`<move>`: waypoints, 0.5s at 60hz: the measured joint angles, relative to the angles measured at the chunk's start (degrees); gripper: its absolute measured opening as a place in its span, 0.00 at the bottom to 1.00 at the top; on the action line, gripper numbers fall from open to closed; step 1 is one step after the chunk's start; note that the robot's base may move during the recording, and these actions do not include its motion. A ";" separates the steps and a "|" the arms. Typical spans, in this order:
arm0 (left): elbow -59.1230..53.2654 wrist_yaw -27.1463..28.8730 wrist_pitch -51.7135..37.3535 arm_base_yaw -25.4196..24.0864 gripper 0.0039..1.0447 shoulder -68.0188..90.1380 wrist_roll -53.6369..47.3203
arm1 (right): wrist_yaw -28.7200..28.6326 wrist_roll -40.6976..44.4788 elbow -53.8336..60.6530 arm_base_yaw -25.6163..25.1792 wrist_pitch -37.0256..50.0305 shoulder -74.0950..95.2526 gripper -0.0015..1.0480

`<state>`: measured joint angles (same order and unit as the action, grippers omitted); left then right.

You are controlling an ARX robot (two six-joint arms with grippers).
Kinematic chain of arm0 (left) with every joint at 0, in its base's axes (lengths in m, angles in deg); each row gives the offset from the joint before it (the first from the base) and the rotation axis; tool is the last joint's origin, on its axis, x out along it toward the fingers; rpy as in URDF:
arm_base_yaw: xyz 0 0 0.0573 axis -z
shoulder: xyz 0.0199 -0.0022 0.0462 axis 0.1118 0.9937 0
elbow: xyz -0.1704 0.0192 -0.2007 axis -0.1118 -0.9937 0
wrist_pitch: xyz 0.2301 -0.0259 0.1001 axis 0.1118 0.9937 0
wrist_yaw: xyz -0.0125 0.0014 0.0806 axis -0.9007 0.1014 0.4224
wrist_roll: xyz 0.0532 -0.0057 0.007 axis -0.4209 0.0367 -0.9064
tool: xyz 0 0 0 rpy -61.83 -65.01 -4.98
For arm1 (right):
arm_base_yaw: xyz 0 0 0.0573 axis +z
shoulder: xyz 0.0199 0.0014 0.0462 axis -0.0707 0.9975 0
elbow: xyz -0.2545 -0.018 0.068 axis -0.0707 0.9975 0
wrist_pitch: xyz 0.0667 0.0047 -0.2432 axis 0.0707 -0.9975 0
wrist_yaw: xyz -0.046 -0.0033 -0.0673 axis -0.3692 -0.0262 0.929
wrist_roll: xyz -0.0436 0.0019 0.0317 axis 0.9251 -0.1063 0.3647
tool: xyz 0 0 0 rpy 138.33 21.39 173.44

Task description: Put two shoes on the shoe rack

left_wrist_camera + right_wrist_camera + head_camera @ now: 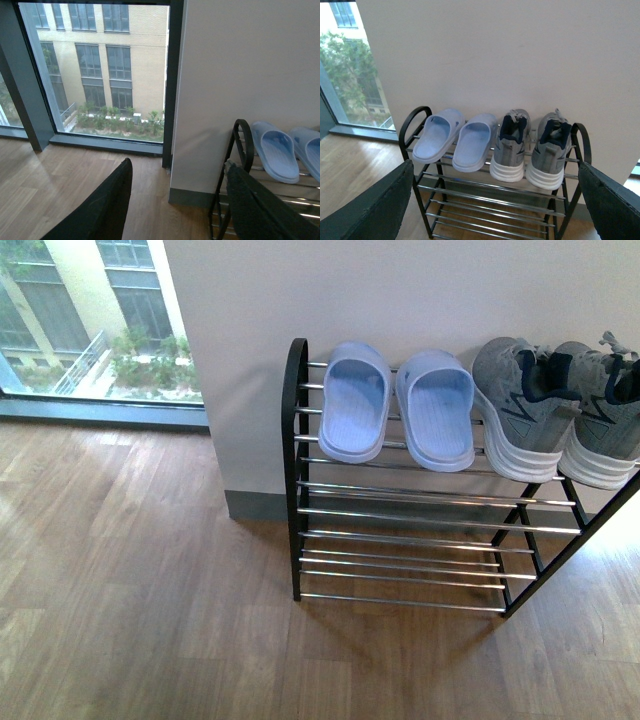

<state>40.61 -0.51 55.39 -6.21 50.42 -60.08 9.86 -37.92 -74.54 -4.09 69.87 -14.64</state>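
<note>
**A:** Top tier of the shoe rack, what's on it?

**B:** Four items in a row on the chrome rods. A pair of pale blue slides takes one end, and the two grey knit sneakers take the other, heels and thick white soles hanging out over the front rod, toes to the white wall.

**A:** Are the sneakers side by side?

**B:** Side by side, just apart from each other, the near one right beside a slide. From the front view the sneakers run off the edge of the picture, and the slides sit next to the rack's arched black end.

**A:** Any brand, any lettering?

**B:** Dark line markings on the sneakers' sides, navy lining and tongue, but nothing I can read as a word or a logo. The slides are plain.

**A:** Lower tiers?

**B:** Only rods showing.

**A:** Right gripper?

**B:** Spread wide, its two dark fingers at the opposite edges of the wrist picture, holding nothing, back from the rack.

**A:** And the left gripper?

**B:** Also parted with nothing between its fingers, off the rack's slide end, facing a big window with a brick building outside and wood floor below.
</note>
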 joint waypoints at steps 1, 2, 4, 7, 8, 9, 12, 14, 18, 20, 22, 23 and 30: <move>-0.02 0.00 0.00 0.00 0.60 0.00 0.00 | 0.00 0.00 0.00 0.00 0.00 0.00 0.91; 0.00 0.00 0.00 0.00 0.61 0.00 0.00 | -0.02 0.00 0.00 0.00 0.00 0.00 0.91; 0.00 0.00 0.00 0.00 0.68 0.00 0.00 | -0.02 0.00 0.00 0.00 0.00 0.00 0.91; -0.02 0.02 0.00 0.00 0.75 0.00 0.00 | -0.02 0.00 0.00 0.00 0.00 0.00 0.91; -0.02 0.00 0.00 0.00 0.78 0.00 0.00 | -0.02 0.00 0.00 0.00 0.00 0.00 0.91; 0.00 0.00 0.02 0.00 0.82 0.00 0.02 | 0.00 0.00 0.00 0.00 0.00 0.00 0.91; -0.02 -0.02 0.00 0.00 0.90 0.00 0.00 | 0.00 0.00 0.00 0.00 0.00 0.00 0.91; -0.02 0.00 0.00 0.00 0.93 0.00 -0.07 | 0.00 0.00 0.00 0.00 0.00 0.00 0.91; -0.02 -0.04 0.00 0.00 0.91 0.00 -0.09 | 0.02 0.00 0.00 0.00 0.00 0.00 0.91; 0.00 -0.07 0.00 0.00 0.91 0.00 -0.09 | 0.09 0.00 0.00 0.00 0.00 0.00 0.91; -0.02 -0.11 0.00 -0.02 0.91 0.00 -0.09 | 0.04 0.00 0.00 0.00 -0.02 0.00 0.91; 0.00 -0.13 0.00 -0.02 0.91 0.00 -0.09 | 0.28 0.00 0.00 0.02 -0.02 0.00 0.91; 0.00 -0.13 0.00 -0.02 0.91 0.00 -0.11 | 0.24 0.00 0.00 0.02 0.00 -0.02 0.91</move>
<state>40.61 -0.64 55.39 -6.24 50.42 -60.19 10.10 -37.92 -74.54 -4.07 69.87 -14.66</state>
